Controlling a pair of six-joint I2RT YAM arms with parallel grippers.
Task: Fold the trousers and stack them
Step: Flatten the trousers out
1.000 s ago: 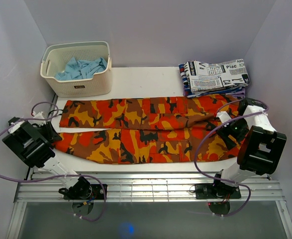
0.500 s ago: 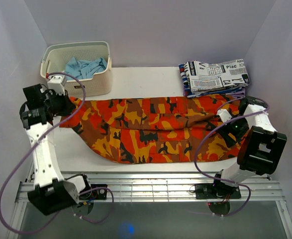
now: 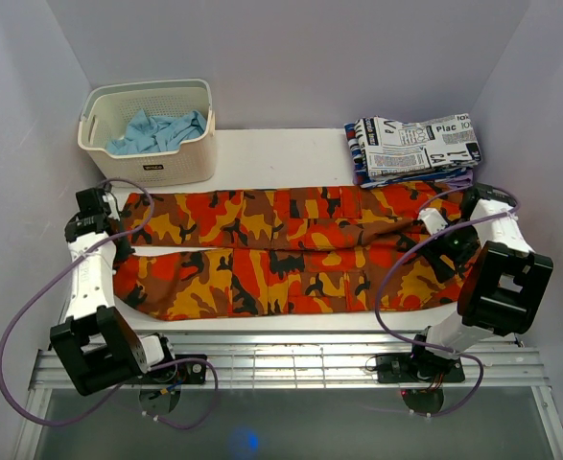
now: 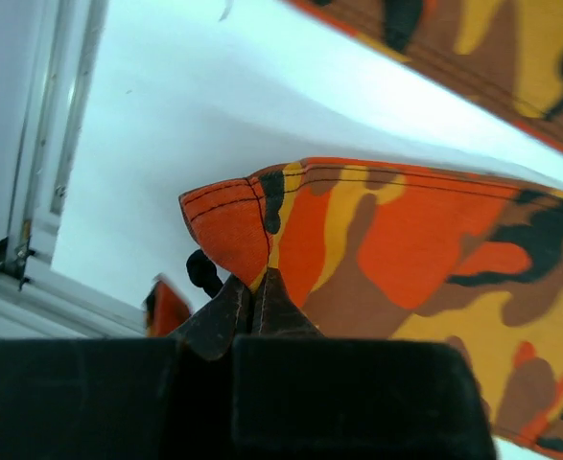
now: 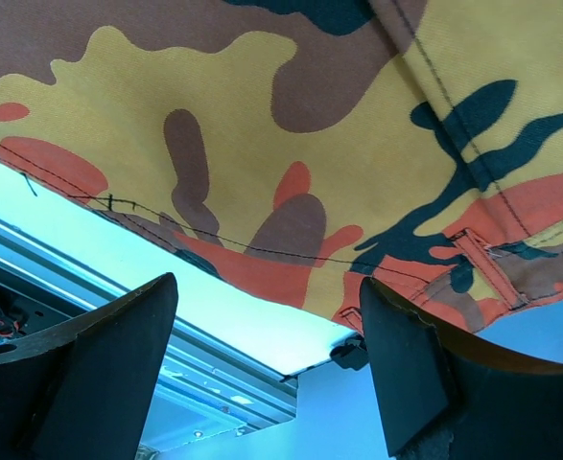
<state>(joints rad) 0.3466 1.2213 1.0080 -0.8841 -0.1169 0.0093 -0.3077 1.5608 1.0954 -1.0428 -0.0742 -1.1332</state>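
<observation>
white arms (image 3: 87, 280), black joints, purple cables (image 3: 17, 321)

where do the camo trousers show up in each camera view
top external: trousers spread across the middle, legs side by side
left wrist: cuff at centre, cloth running right
right wrist: cloth fills the upper half
shared landmark: metal rail by the near edge

The trousers (image 3: 281, 254) are lying stretched across the table (image 3: 281, 153) from left to right, one leg behind the other, with the waist end at the right. A basket (image 3: 152, 158) is standing at the back left, behind the leg ends, with a cloth (image 3: 156, 129) lying in it. A stack of folded garments (image 3: 415, 149) is sitting at the back right, just behind the waist end. The left gripper (image 3: 120, 251) is sitting at the near leg's left end. The right gripper (image 3: 446, 251) is hanging over the waist end.
</observation>
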